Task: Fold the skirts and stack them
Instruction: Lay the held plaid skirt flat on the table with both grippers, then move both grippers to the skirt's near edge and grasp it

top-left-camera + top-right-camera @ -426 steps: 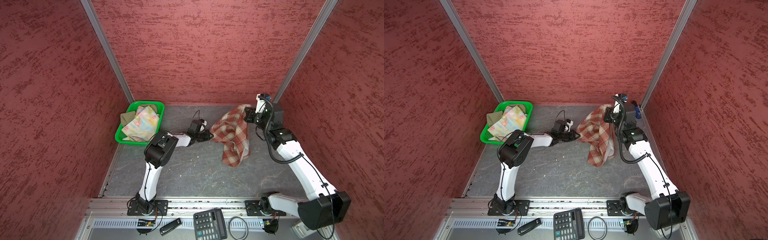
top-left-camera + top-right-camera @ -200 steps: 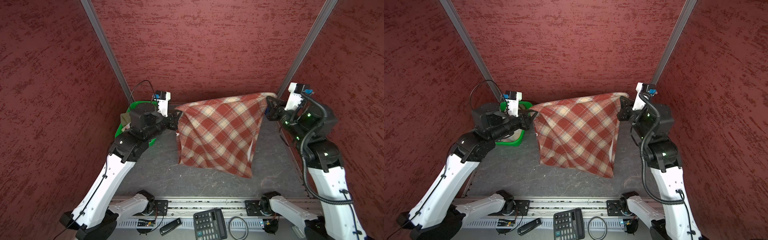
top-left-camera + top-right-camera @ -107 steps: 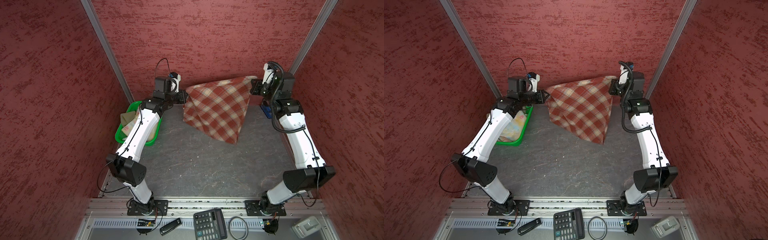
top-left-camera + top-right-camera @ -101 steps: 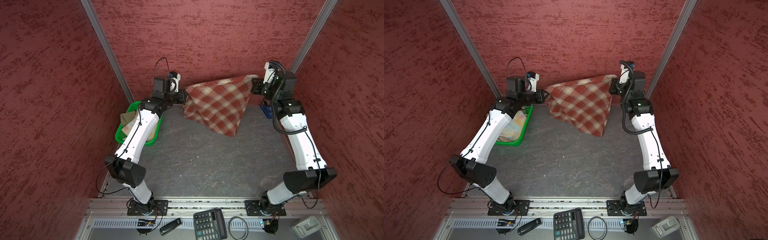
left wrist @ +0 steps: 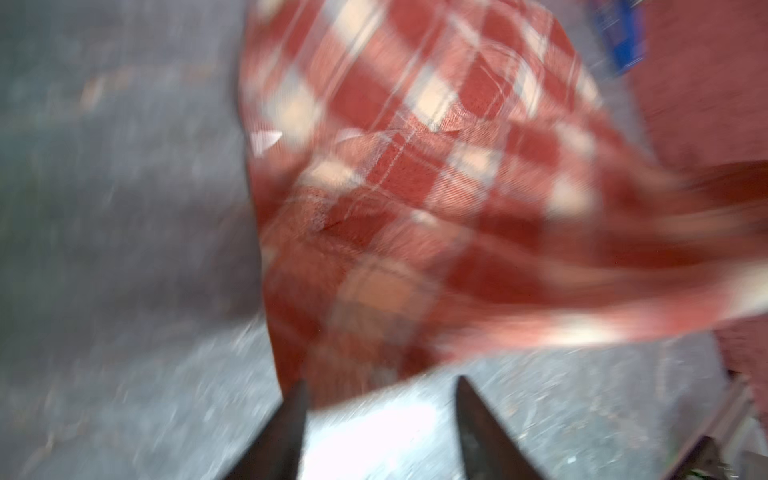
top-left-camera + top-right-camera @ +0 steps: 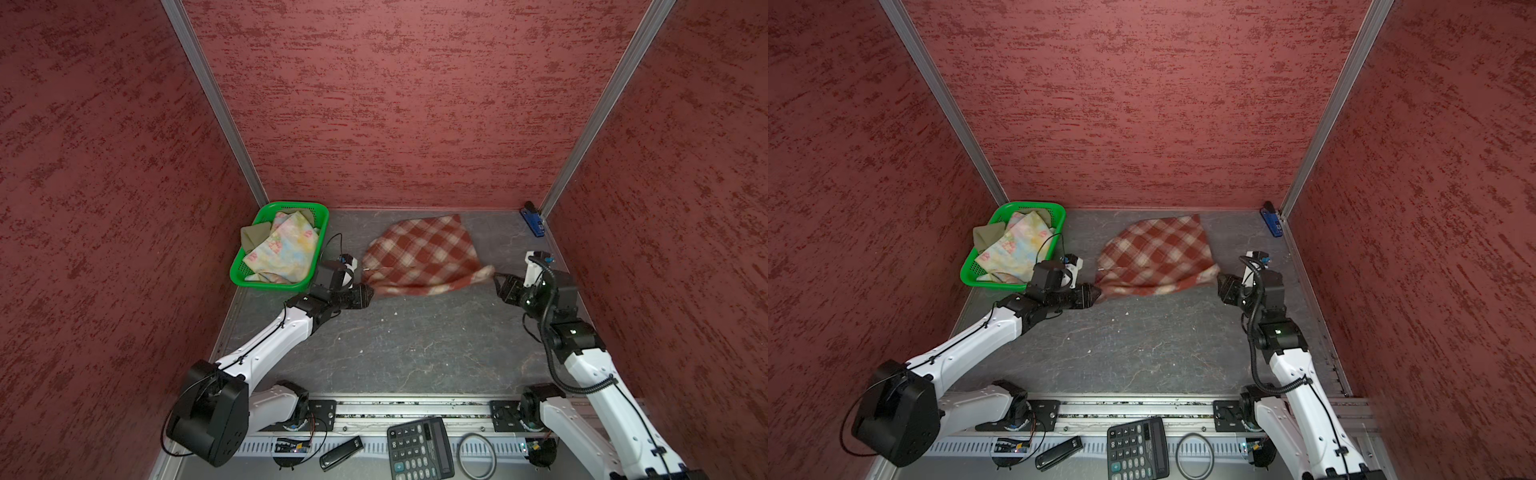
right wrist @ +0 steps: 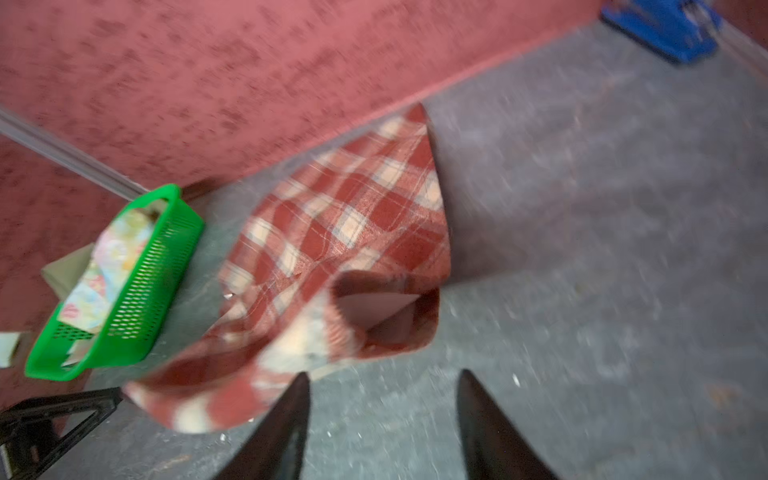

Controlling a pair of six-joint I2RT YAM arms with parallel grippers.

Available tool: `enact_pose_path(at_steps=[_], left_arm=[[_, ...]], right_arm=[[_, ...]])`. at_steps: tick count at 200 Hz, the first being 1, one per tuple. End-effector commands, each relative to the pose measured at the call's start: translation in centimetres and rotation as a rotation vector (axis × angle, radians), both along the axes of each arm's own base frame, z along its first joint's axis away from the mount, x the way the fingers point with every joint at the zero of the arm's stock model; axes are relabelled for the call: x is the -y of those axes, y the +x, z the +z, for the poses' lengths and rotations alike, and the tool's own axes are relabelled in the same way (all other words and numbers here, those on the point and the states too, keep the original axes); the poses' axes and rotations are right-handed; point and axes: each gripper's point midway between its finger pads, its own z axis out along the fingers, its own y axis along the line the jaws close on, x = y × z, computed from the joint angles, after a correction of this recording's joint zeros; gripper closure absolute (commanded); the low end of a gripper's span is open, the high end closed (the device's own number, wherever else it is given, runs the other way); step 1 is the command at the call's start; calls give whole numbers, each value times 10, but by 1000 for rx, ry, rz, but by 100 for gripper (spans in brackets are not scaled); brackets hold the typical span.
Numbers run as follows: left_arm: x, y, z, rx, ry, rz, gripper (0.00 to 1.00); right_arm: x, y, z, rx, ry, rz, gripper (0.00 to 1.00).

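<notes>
The plaid skirt (image 6: 419, 253) is lying crosswise between the left gripper (image 6: 368, 296) and right gripper (image 6: 500, 286), both standing wide and empty.

Front floor (image 6: 415, 345) free, skirt (image 6: 419, 253), basket (image 6: 237, 274), maybe stapler (image 6: 532, 224)

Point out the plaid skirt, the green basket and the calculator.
plaid skirt (image 6: 419, 253), in a top view, cloth's middle
green basket (image 6: 266, 284), in a top view, near wall
calculator (image 6: 420, 459), in a top view, keypad
</notes>
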Motion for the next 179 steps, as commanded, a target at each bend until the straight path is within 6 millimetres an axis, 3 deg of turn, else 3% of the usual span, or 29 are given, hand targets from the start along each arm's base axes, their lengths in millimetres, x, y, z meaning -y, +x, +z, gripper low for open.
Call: enact_pose_path(at_steps=[1,22,36,63,80,107,132,153,179], left_arm=[[4,25,76,237,-75,59,11],[7,34,97,276,-81,64,7],[12,42,103,280,-78,58,6],[13,65,80,170,1,95,6],[15,71,61,62,42,113,7],[11,57,24,-78,74,138,8],[3,41,-6,-179,83,169,10],[4,22,-21,-259,86,159,11],[1,-4,-35,-342,92,168,13]], right_arm=[[27,-1,34,54,10,-174,13],[27,10,37,22,-1,-179,12],[16,24,34,1,21,-129,12],[-8,50,0,-122,64,-27,16],[-15,51,-22,-192,87,-2,17],[-12,41,-59,-279,72,-10,17],[-16,44,-75,-329,83,1,18],[-19,33,-93,-399,112,2,20],[-5,13,-103,-446,90,-83,22]])
